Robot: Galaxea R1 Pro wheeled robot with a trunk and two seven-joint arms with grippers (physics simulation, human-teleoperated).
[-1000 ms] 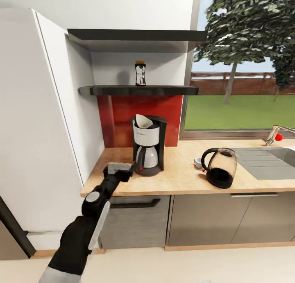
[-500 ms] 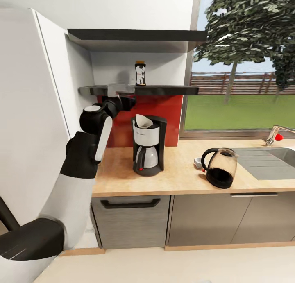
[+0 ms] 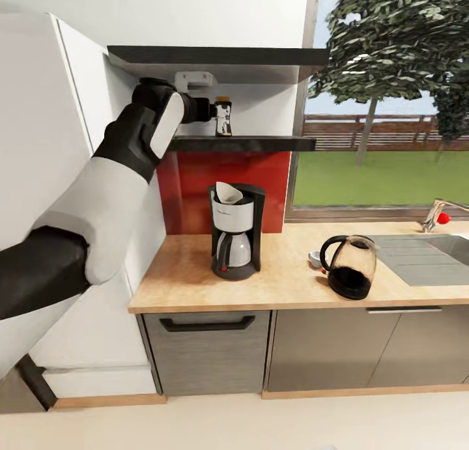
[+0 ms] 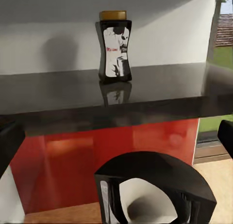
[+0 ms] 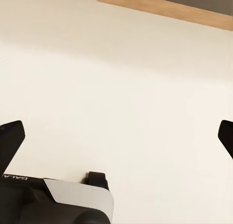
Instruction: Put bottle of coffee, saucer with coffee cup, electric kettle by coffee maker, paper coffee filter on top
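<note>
Beside the bottle (image 3: 223,116) on the shelf (image 3: 260,143), we see our left end effector (image 3: 207,109) spread wide, grasping nothing; right end effector (image 5: 116,136) likewise released.

The bottle of coffee (image 4: 115,46), standing ahead of the left arm's jaws on the shelf (image 4: 145,90), carries a black-and-white label with a short line of red lettering, too small to read. The coffee maker (image 3: 234,232), below those jaws, has a dark brand word across its white upper band, blurred beyond reading. The right arm (image 5: 29,185) shows the white letters "GALA" at its edge.
</note>
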